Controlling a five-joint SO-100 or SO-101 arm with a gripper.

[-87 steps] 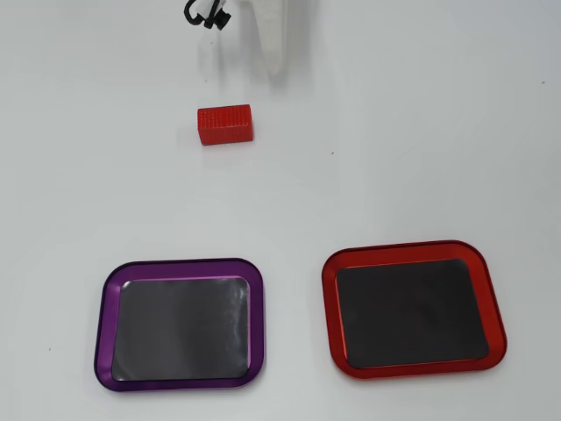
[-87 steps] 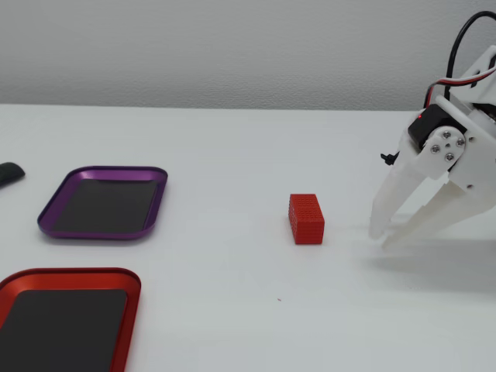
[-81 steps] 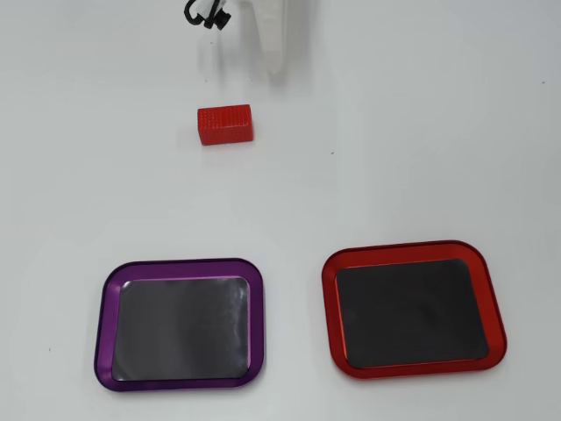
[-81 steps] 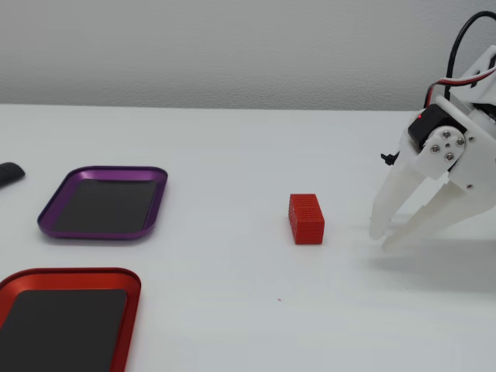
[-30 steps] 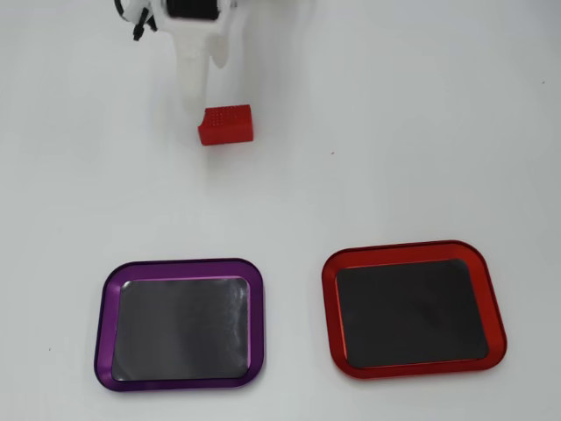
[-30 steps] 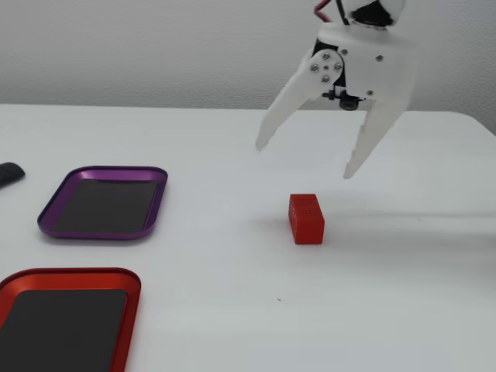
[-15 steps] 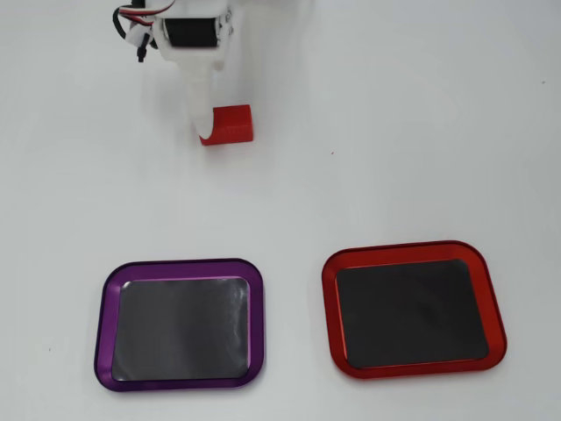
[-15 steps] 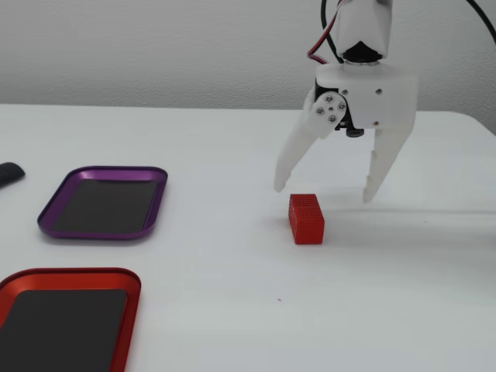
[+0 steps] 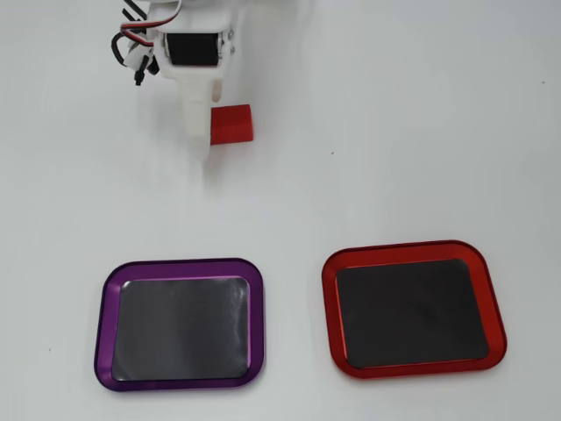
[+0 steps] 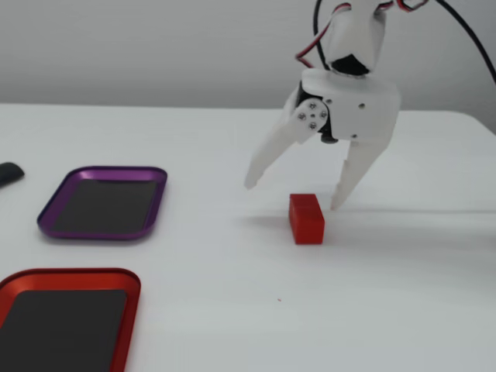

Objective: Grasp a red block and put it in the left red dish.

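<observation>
The red block [image 9: 230, 124] lies on the white table near the top of the overhead view, just right of my white gripper [image 9: 202, 121]. In the fixed view the block [image 10: 306, 218] sits below and slightly in front of the gripper [image 10: 293, 195]. The jaws are wide open and empty, with the tips hovering above the table on either side of the block. The red dish [image 9: 329, 307] is at the lower right of the overhead view. It is at the bottom left of the fixed view [image 10: 70, 274]. Its dark inside holds nothing.
A same-shaped purple-rimmed dish [image 9: 105, 324] lies to the left of the red one in the overhead view. In the fixed view it lies behind the red one [image 10: 101, 234]. A small dark object [image 10: 8, 173] sits at the left edge of the fixed view. Cables hang from the arm.
</observation>
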